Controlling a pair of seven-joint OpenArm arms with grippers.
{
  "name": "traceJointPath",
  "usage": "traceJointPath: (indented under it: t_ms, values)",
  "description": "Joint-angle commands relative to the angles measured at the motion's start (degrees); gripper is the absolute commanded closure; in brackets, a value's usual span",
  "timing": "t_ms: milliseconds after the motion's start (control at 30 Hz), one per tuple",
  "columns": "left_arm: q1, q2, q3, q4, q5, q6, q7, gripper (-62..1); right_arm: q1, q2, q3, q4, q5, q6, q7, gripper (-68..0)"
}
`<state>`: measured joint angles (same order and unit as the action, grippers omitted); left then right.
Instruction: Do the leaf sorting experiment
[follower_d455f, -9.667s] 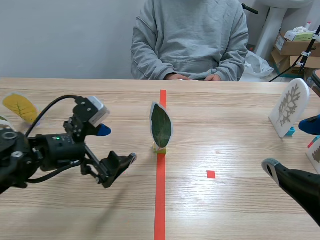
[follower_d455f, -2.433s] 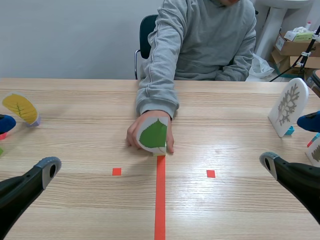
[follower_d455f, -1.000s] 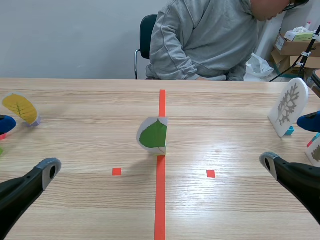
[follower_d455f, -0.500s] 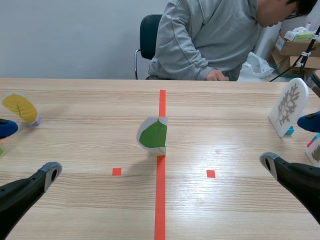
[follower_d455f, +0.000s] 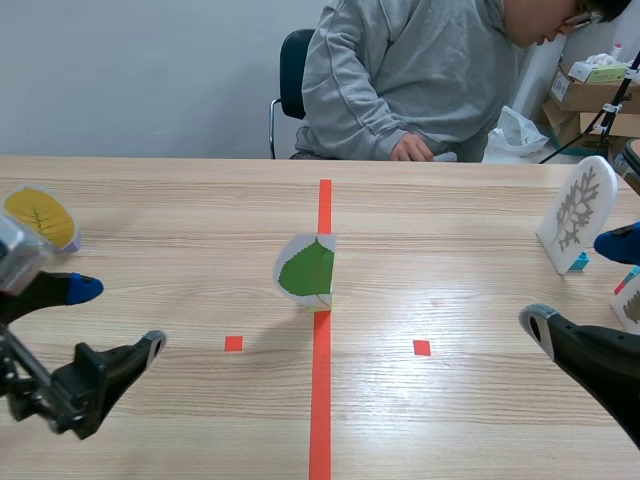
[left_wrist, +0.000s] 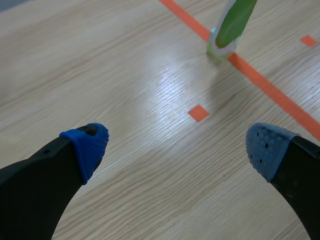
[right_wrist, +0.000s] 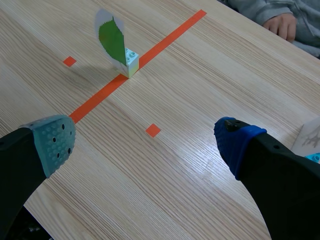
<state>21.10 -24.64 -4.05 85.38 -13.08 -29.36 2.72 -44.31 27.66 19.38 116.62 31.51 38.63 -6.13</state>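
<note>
Left wrist view, leaf card (left_wrist: 234, 22) cut off, left fingers (left_wrist: 86, 144) wide, right fingers (right_wrist: 50, 142) wide.

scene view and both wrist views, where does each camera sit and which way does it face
Scene view: between the arms, facing across the table toward the person; both arms enter low, left gripper and right gripper open.
Left wrist view: on the left arm, looking forward and down at the green leaf card; its two open fingers show.
Right wrist view: on the right arm, looking forward and down at that card; its open fingers show.
Shared: all three see the card.
</note>
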Motion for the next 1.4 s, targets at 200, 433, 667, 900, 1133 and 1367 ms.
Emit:
traceJointPath:
  t_ms: [200, 433, 667, 900, 1133, 1367]
  values:
    - [-17.9, 1.2, 13.6, -14.8, 2.7, 2.7, -4.5, -58.7, 0.7, 0.6, 0.2, 0.0, 0.7, 0.0, 0.9, -56.7]
    - [-30.3, 7.9, 21.6, -28.6, 5.2, 4.4, -6.1, -58.7, 0.7, 0.6, 0.2, 0.0, 0.7, 0.0, 0.9, -56.7]
    - [-35.4, 15.5, 24.8, -37.0, 9.6, 6.3, -6.4, -58.7, 0.7, 0.6, 0.2, 0.0, 0.7, 0.0, 0.9, -56.7]
    - [-35.5, 17.5, 24.8, -38.2, 10.0, 7.7, -7.7, -58.7, 0.7, 0.6, 0.2, 0.0, 1.5, 0.0, 0.9, -56.6]
    - [-35.3, 17.4, 24.8, -38.2, 10.0, 7.8, -7.7, -58.7, 0.7, 0.6, 0.2, 0.0, 5.6, 0.0, 0.9, -56.6]
    - [-35.1, 17.5, 24.8, -38.2, 9.9, 7.8, -7.7, -58.7, 0.7, 0.6, 0.2, 0.0, 11.8, 0.0, 0.9, -56.6]
